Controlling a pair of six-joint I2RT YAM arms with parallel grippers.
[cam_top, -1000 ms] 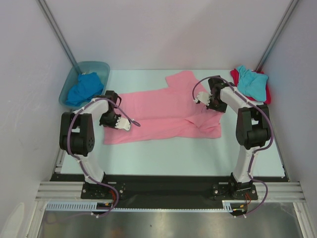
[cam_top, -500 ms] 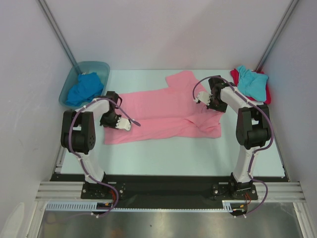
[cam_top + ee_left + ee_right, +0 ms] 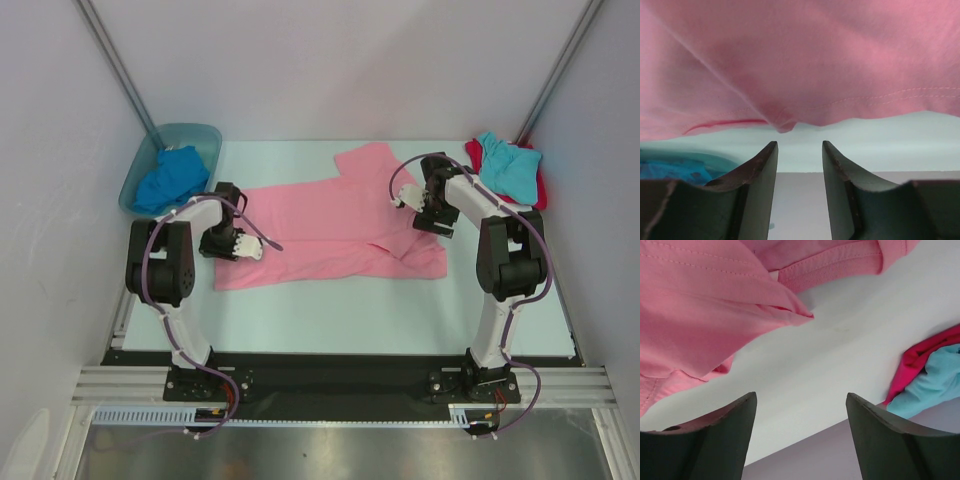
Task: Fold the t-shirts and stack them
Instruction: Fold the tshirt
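The pink t-shirt is lying spread across the middle of the table, its body running left to right, one sleeve pointing toward the far wall and its right end rumpled into a loose fold. It is looking light, limp and soft, so it is likely to sag and drag rather than hold a shape; a pinch on a hemmed edge or corner is looking like the surest hold, with one arm at each end so the cloth is lifting evenly.

The left gripper is hovering at the shirt's left edge with its jaws parted and nothing between them; the right gripper is hanging over the rumpled right end, jaws standing wide and likewise holding nothing.

Farther out, the royal blue t-shirt is sitting bunched in the tub at the far left corner; the turquoise t-shirt is resting on the red t-shirt at the far right.

The top view is giving the whole layout but hiding the jaw gaps; the left wrist view is showing a stitched hem and a small pucker of cloth just beyond the fingertips; the right wrist view is showing the ribbed band and a folded flap lying clear of the jaws, with bare table beneath them.
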